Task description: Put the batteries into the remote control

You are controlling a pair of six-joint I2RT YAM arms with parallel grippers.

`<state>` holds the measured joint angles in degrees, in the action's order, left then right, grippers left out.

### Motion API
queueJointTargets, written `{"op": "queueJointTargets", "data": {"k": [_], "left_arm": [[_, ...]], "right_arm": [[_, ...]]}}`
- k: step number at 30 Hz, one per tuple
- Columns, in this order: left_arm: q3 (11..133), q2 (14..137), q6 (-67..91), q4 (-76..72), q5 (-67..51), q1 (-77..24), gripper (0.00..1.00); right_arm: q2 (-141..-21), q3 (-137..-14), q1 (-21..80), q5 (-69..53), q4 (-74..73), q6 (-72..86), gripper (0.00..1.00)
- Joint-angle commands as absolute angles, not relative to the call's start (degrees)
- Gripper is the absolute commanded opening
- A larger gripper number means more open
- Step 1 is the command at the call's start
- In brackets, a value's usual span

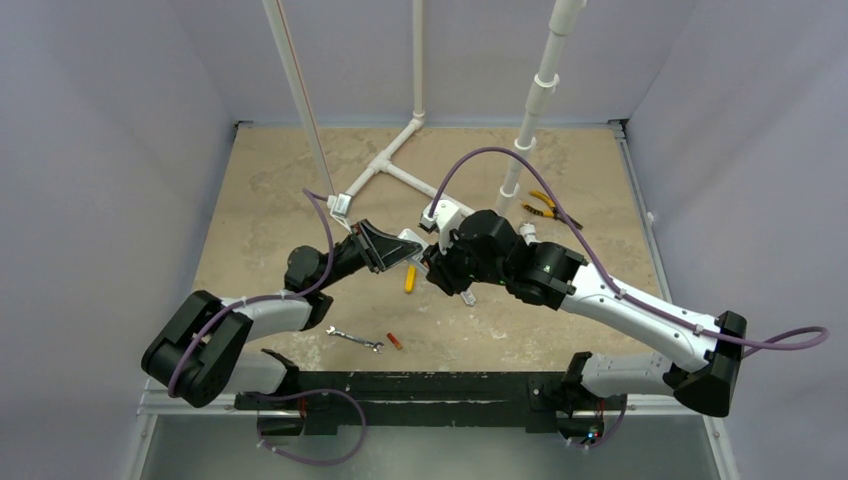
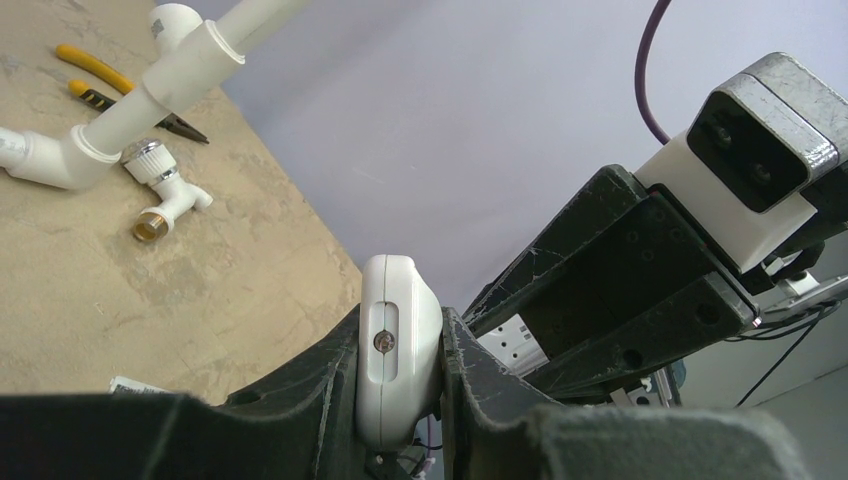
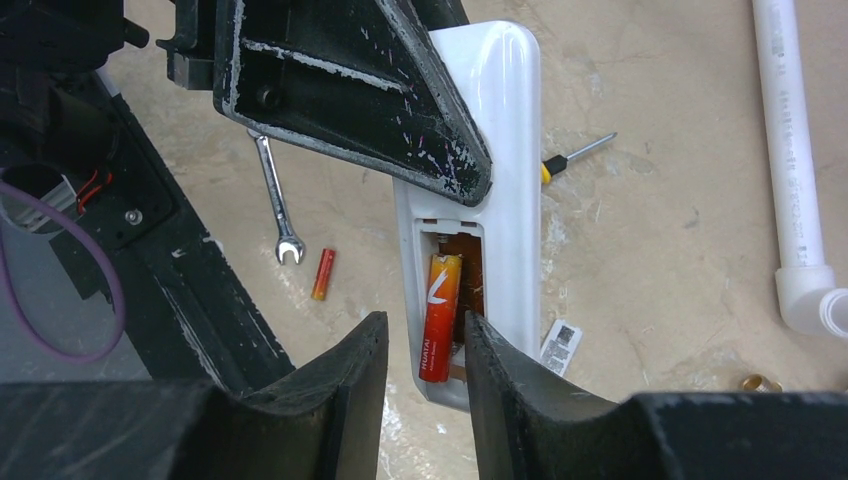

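Observation:
My left gripper [image 1: 385, 248] is shut on the white remote control [image 2: 398, 345] and holds it above the table. In the right wrist view the remote [image 3: 510, 130] shows its back with the battery bay open. One orange-red battery [image 3: 440, 315] lies in the left slot of the bay; the slot beside it looks empty. My right gripper [image 3: 426, 345] is open just in front of the bay, its fingertips either side of that battery, holding nothing. The second battery [image 1: 395, 341] lies on the table, also seen in the right wrist view [image 3: 322, 273].
A silver wrench [image 1: 355, 339] lies by the loose battery. A yellow-handled screwdriver [image 1: 410, 278] lies under the grippers. White PVC pipes [image 1: 400, 165] and a tap [image 2: 165, 195] stand at the back, with yellow pliers [image 1: 545, 205] to the right. The remote's battery cover lies on the table.

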<state>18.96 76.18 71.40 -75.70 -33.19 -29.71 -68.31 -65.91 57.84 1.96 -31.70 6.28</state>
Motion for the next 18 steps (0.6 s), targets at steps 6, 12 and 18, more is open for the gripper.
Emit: {"op": "queueJointTargets", "data": {"k": [6, 12, 18], "left_arm": [[19.8, 76.4, 73.1, -81.6, -33.9, -30.5, 0.0], [19.5, 77.8, 74.3, -81.6, -33.8, -30.7, 0.0], [19.4, 78.6, 74.8, -81.6, -33.8, -31.1, 0.0]], "right_arm": [[-68.2, -67.8, 57.7, 5.3, -31.7, 6.1, 0.33], [-67.8, -67.9, 57.7, 7.1, -31.2, 5.3, 0.35], [-68.0, -68.0, 57.7, 7.4, -31.0, 5.0, 0.39]]}}
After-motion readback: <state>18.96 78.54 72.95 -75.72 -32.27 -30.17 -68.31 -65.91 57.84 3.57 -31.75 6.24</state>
